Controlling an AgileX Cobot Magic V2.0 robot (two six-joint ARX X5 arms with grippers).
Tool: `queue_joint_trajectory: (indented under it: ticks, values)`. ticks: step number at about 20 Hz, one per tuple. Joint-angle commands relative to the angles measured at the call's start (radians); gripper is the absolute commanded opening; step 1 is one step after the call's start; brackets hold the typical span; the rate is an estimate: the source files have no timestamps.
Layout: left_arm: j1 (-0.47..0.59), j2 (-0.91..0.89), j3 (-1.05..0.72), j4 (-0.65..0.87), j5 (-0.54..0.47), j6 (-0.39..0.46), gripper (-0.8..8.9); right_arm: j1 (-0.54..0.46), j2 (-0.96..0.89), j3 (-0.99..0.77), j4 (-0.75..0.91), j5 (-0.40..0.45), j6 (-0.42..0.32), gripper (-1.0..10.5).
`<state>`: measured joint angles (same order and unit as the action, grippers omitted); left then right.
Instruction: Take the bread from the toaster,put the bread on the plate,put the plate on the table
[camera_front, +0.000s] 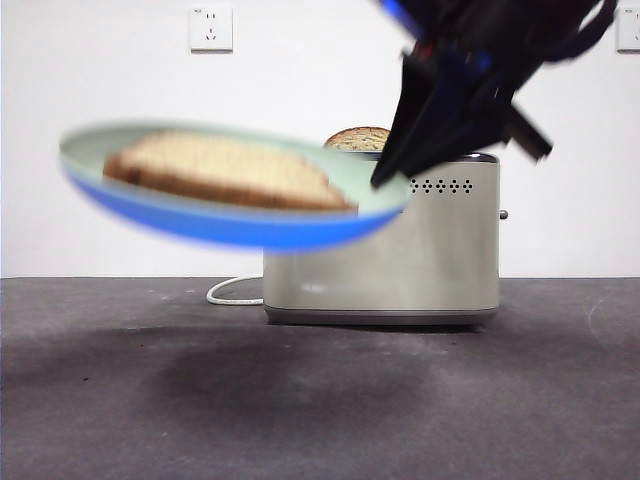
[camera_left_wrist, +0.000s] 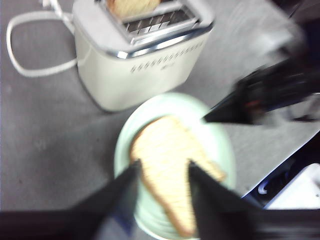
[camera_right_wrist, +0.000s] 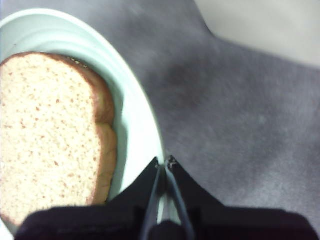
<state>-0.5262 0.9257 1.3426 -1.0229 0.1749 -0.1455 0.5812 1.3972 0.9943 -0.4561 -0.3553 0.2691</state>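
The pale mint-green plate (camera_front: 95, 150) hangs tilted in the air in front of the cream toaster (camera_front: 420, 250), above the dark table (camera_front: 300, 410). The bread (camera_front: 225, 168) lies flat on it. My right gripper (camera_front: 385, 180) comes down from the upper right and is shut on the plate's rim (camera_right_wrist: 135, 115), with its jaws (camera_right_wrist: 164, 165) pinched on the edge beside the bread (camera_right_wrist: 45, 130). My left gripper (camera_left_wrist: 164, 167) is open over the bread (camera_left_wrist: 167, 160) and the plate (camera_left_wrist: 210, 145). A second slice (camera_front: 358, 138) shows its domed top in the toaster (camera_left_wrist: 135, 65).
The toaster's white cord (camera_front: 228, 292) loops on the table behind the plate and also shows in the left wrist view (camera_left_wrist: 20, 45). A white wall with a socket (camera_front: 211, 27) stands behind. The table's edge (camera_left_wrist: 280, 165) runs close to the plate.
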Motion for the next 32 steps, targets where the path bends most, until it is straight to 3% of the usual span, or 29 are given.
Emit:
queue_joint_trajectory:
  ticks: [1, 12, 20, 21, 24, 29, 32]
  values:
    - [-0.011, -0.047, 0.003, -0.011, 0.001, 0.018, -0.08, -0.014, 0.077, 0.000, 0.052, -0.004, 0.048, -0.2]
    - [-0.011, -0.137, 0.003, -0.117, -0.017, 0.069, -0.08, -0.124, 0.300, 0.024, 0.084, -0.002, 0.051, -0.2]
    - [-0.011, -0.137, 0.003, -0.122, -0.017, 0.069, -0.08, -0.121, 0.377, 0.024, 0.082, -0.001, 0.046, 0.0]
    - [-0.011, -0.137, 0.003, -0.124, -0.017, 0.069, -0.08, -0.121, 0.377, 0.024, 0.089, -0.001, 0.047, 0.9]
    - [-0.011, -0.137, 0.003, -0.124, -0.017, 0.068, -0.08, -0.121, 0.342, 0.024, 0.085, -0.006, 0.044, 5.3]
    - [-0.011, -0.137, 0.003, -0.123, -0.016, 0.069, -0.08, -0.118, 0.118, 0.024, -0.023, -0.013, 0.003, 5.7]
    - [-0.011, -0.137, 0.003, -0.123, -0.016, 0.072, -0.08, -0.089, -0.098, 0.024, -0.218, -0.013, -0.088, 5.6]
